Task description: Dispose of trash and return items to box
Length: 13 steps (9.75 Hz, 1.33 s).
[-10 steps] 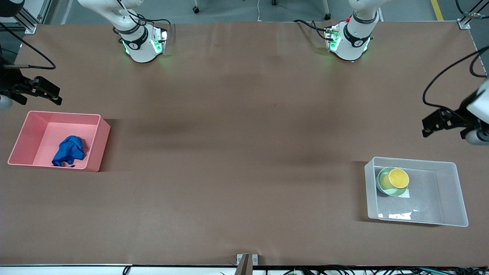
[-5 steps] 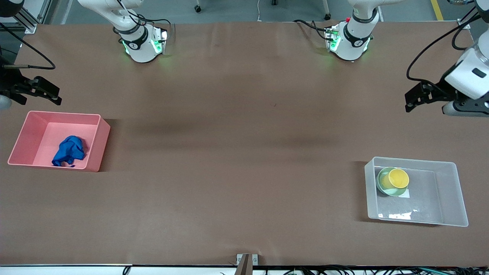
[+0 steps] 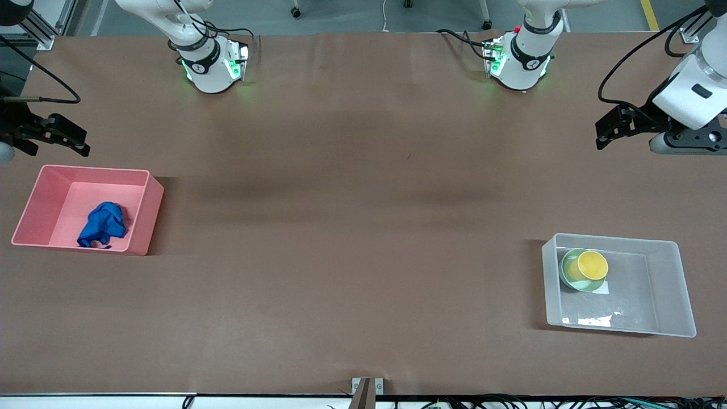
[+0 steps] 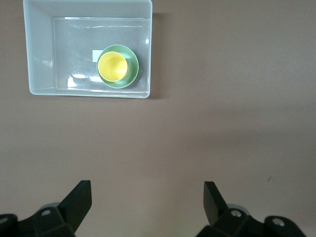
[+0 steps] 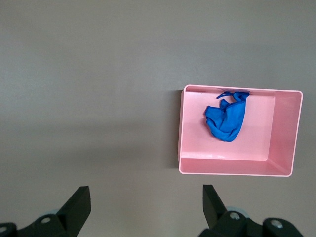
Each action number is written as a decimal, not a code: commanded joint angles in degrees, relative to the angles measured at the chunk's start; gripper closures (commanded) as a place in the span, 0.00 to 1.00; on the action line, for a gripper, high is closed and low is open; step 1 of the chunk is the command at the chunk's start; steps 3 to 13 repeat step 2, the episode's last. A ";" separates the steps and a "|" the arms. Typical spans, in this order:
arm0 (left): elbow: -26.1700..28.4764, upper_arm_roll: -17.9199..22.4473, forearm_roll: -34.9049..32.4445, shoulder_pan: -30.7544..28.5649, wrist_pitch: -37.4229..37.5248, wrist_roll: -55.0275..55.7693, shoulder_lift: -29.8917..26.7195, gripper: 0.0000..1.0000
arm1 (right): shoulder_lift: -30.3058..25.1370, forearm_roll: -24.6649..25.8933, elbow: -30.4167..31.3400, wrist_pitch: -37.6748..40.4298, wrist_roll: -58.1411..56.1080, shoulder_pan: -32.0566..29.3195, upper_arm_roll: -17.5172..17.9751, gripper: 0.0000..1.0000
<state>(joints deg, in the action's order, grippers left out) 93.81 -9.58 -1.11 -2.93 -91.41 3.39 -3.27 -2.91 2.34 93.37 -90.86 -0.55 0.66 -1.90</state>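
Observation:
The blue wad of trash (image 3: 103, 224) lies in the pink bin (image 3: 34, 199) at the right arm's end of the table; it also shows in the right wrist view (image 5: 227, 116). The yellow cup (image 3: 592, 265) sits inside the mint-green bowl (image 3: 568, 272) in the clear box (image 3: 670, 295); the left wrist view shows the cup (image 4: 112, 66), the bowl (image 4: 131, 74) and the box (image 4: 39, 49). My left gripper (image 3: 605, 132) is open and empty, up over bare table near the left arm's end. My right gripper (image 3: 74, 139) is open and empty, up over bare table beside the pink bin.
The brown table (image 3: 352, 227) stretches between the two bins. The arm bases (image 3: 210, 68) (image 3: 519, 62) stand along the edge farthest from the front camera. A small bracket (image 3: 366, 389) sits at the nearest edge.
My left gripper has moved away from the clear box toward the arm bases. My right gripper has barely moved. Nothing in the bins has moved.

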 commanded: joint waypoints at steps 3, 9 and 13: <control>0.59 0.53 0.06 0.38 0.36 0.39 0.19 0.00 | 0.10 -0.67 -0.55 0.51 0.28 -0.75 0.40 0.00; 0.59 0.53 0.06 0.38 0.36 0.39 0.19 0.00 | 0.10 -0.67 -0.55 0.51 0.28 -0.75 0.40 0.00; 0.59 0.53 0.06 0.38 0.36 0.39 0.19 0.00 | 0.10 -0.67 -0.55 0.51 0.28 -0.75 0.40 0.00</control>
